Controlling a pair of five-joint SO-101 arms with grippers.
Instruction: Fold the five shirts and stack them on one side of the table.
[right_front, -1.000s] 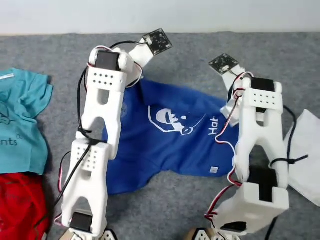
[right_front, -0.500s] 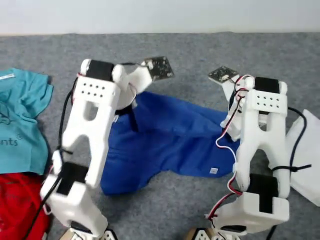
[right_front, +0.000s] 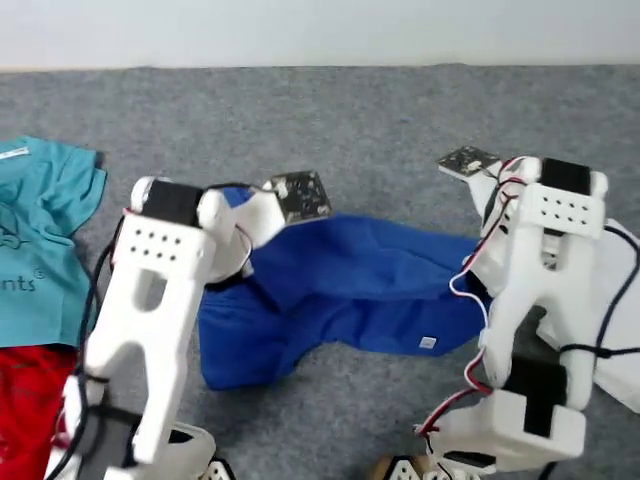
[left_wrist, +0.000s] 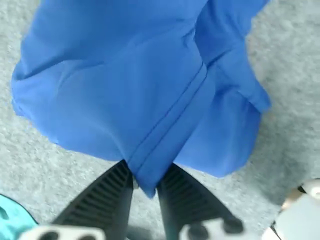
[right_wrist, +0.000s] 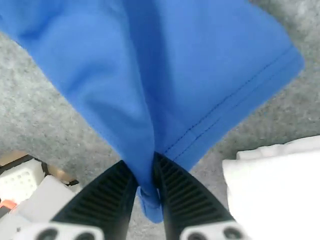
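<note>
Holding the blue shirt (right_front: 370, 285) by two pinches. The left tool (left_wrist: 146, 175) is clamped on a hemmed edge at one end, and the right tool (right_wrist: 145, 172) is clamped on a bunched fold w/ a stitched hem at the other. The shirt hangs between them as a sagging, doubled-over band. Its near lobe looks to rest on the grey tabletop (right_front: 400, 120).

What could go wrong, as I judge it:

- Slip. Both pinches are shallow, esp. the left, where only the tip of the hem sits between the pads. If the arms pull apart too hard, one end could pop free, drop, and the fold is lost.
- Crooked fold. If one arm leads or rides higher, the band could twist and the edges won't line up when it's laid down.
- Lump. The lobe at the shirt's left-tool end is already rumpled. Dragged along the tabletop, it could tuck under and bulk up the fold.
- Snagging a neighbour. White cloth (right_front: 620, 300), prob. another shirt, lies just beside the blue shirt's right-tool end. A low sweep there could drag it or land blue on top of it.
- The teal shirt (right_front: 40, 250) and red shirt (right_front: 30, 410) lie well apart, beyond the blue shirt's left-tool end, so less risk there.
</note>
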